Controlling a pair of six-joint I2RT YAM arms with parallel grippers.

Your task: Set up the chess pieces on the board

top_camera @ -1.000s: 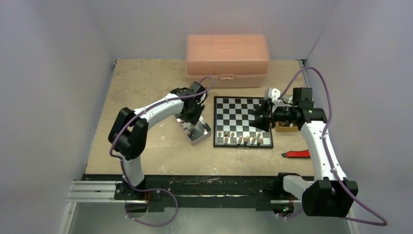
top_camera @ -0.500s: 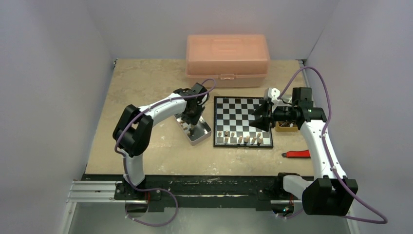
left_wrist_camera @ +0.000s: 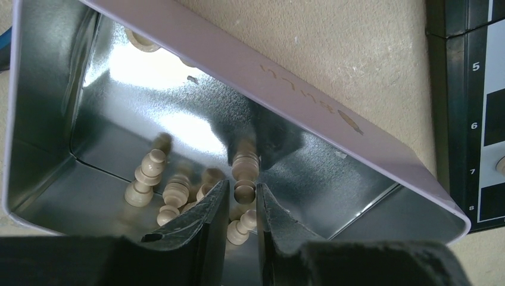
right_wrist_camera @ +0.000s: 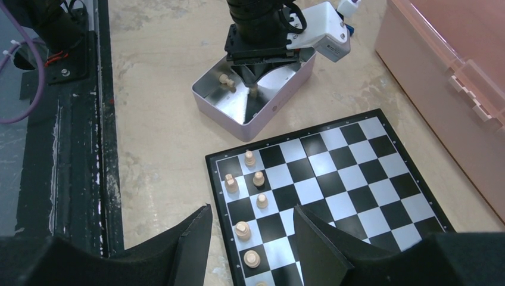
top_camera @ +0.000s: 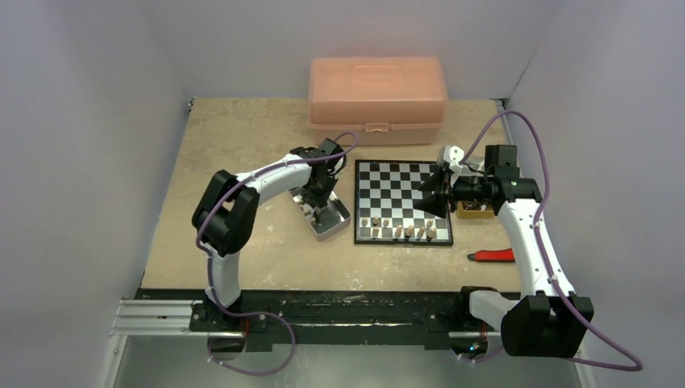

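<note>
A beige, stone-patterned tabletop (top_camera: 242, 137) carries everything. At its far edge sits a large pink plastic box (top_camera: 376, 87) with its lid on. In front of it, right of centre, lies the board (top_camera: 388, 182), a small flat square of black and silvery-white checks with a thin black border. Just beside the board's left edge, apart from it and turned at an angle, is a shiny rectangular metal tin (left_wrist_camera: 298, 101), open at the top. A slim red tool (top_camera: 493, 255) lies on the table near the board's near right corner.

The right gripper (right_wrist_camera: 251, 208) hangs over the board's right side with its black fingers spread wide and nothing between them. The left gripper (left_wrist_camera: 241, 186) reaches down into the tin. Its jaws stand only a narrow gap apart, on either side of one upright tan piece (left_wrist_camera: 245, 173). The wrist view does not settle whether they already pinch it or just flank it.

The chess pieces are tiny light tan wooden chessmen. Some stand on the board (right_wrist_camera: 258, 178), grouped in the two rows along its near edge. Others lie loose in a heap on the tin's floor (left_wrist_camera: 149, 179), beside the left fingers.
</note>
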